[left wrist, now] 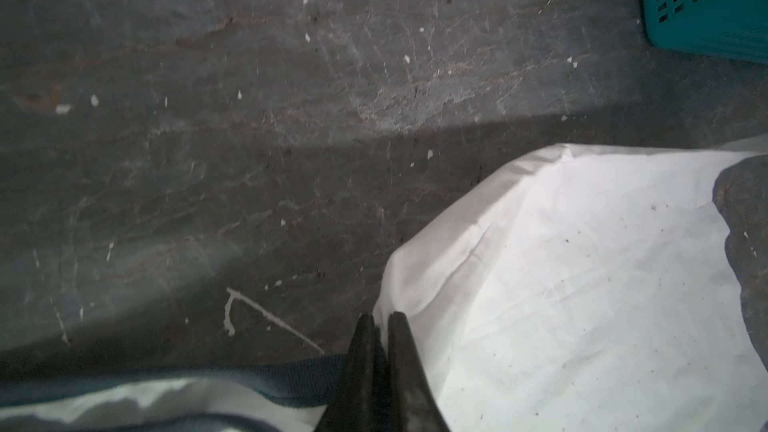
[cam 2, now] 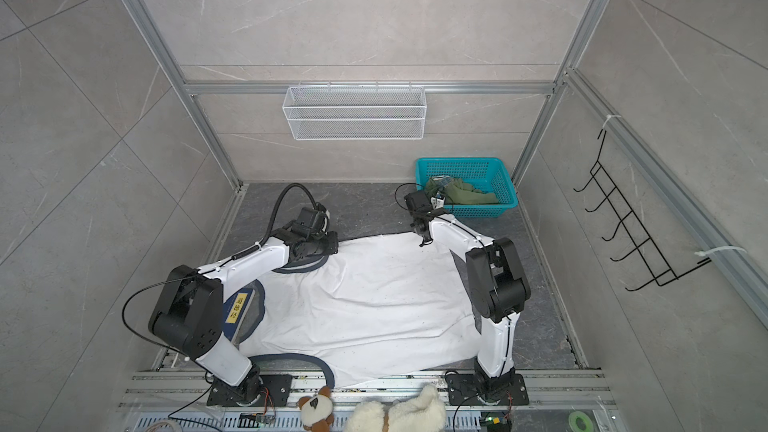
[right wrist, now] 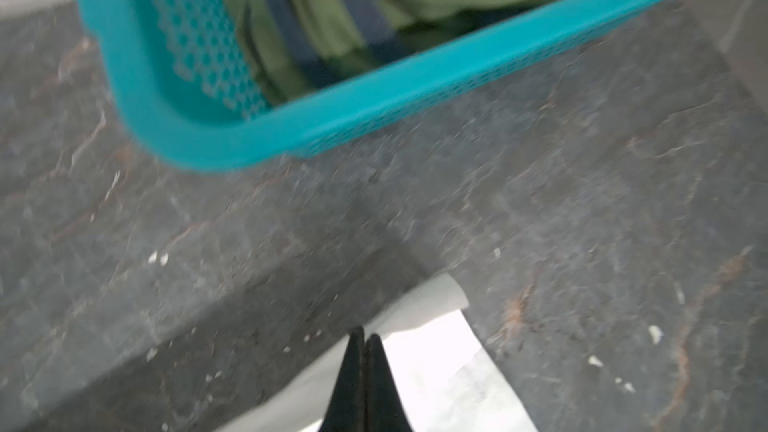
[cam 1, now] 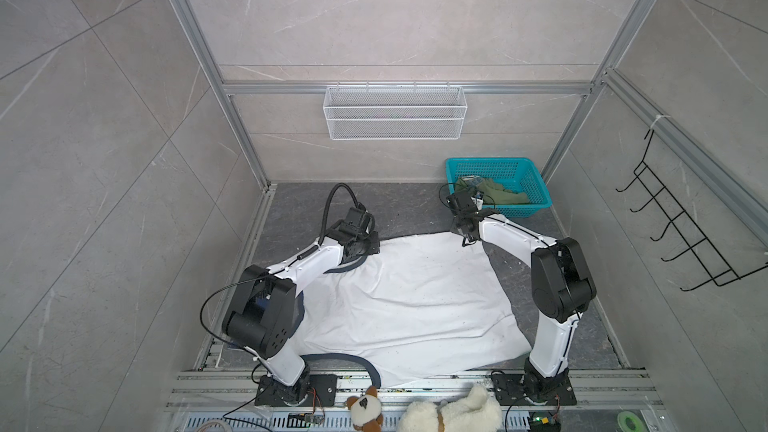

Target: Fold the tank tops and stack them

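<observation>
The dark grey surface fills the lower middle of both top views. Spread flat across it lies the white tank top, with its navy trim toward the lower left and its hem toward the right. The left arm reaches over its upper left edge, and the right arm over its upper right corner. By the back wall, right of centre, stands the teal basket, and the olive tank top lies crumpled inside it. Two plush toys sit at the bottom edge. The left jaws are closed on the white tank top's edge beside the navy trim. The right jaws are pinched shut on its hem corner, near the basket.
</observation>
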